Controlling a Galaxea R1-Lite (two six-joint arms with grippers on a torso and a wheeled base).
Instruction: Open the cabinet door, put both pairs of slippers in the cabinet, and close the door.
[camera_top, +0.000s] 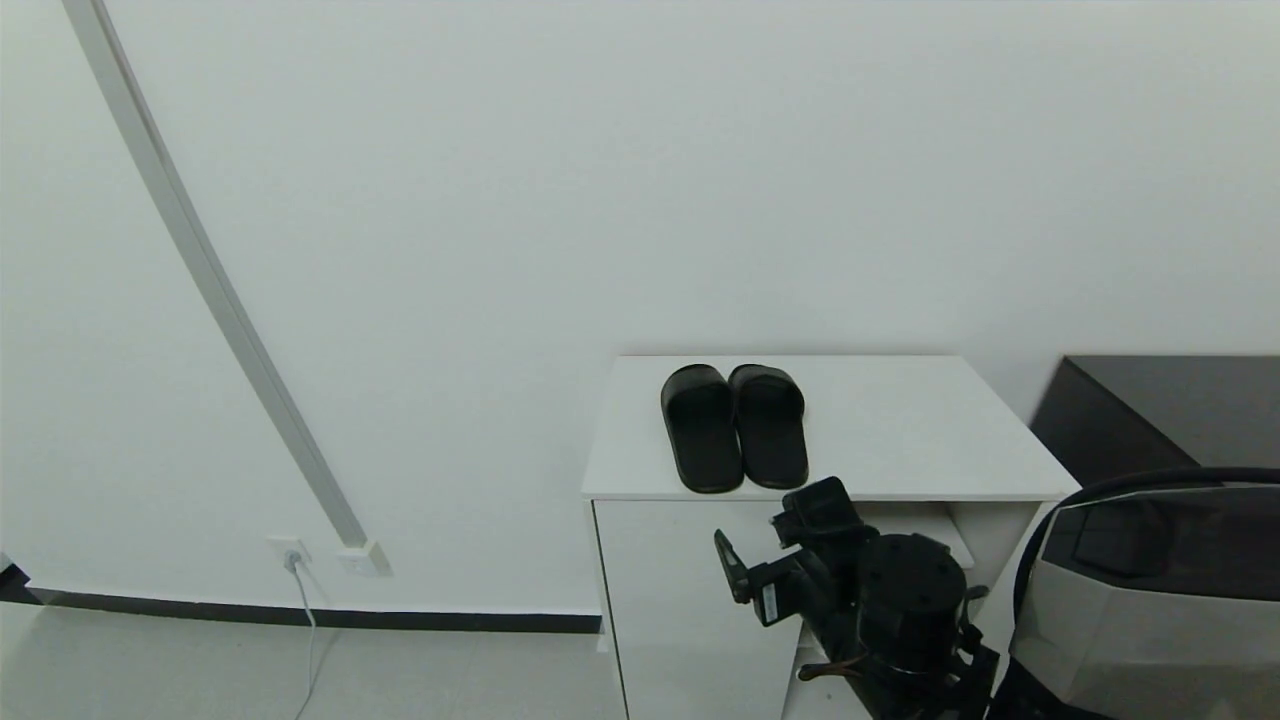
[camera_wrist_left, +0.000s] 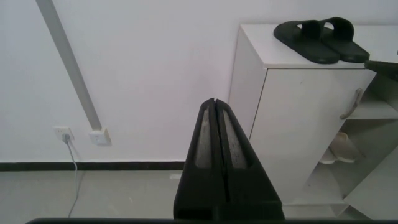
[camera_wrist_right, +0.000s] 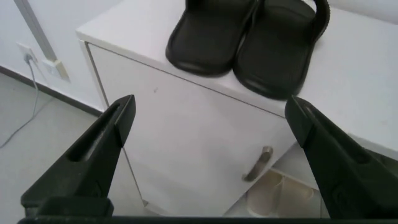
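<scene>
Just beyond the wide-spread right tool (camera_wrist_right: 210, 104) lie the black slippers (camera_wrist_right: 242, 37).

No legible text — none.

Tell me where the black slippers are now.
In the head view the black slippers sit side by side on top of the white cabinet, toward its front left, above the door.

Head high, facing wall (camera_top: 600, 150); wrists lower, nearer; all share cabinet (camera_top: 900, 430), slippers (camera_top: 735, 428).
</scene>
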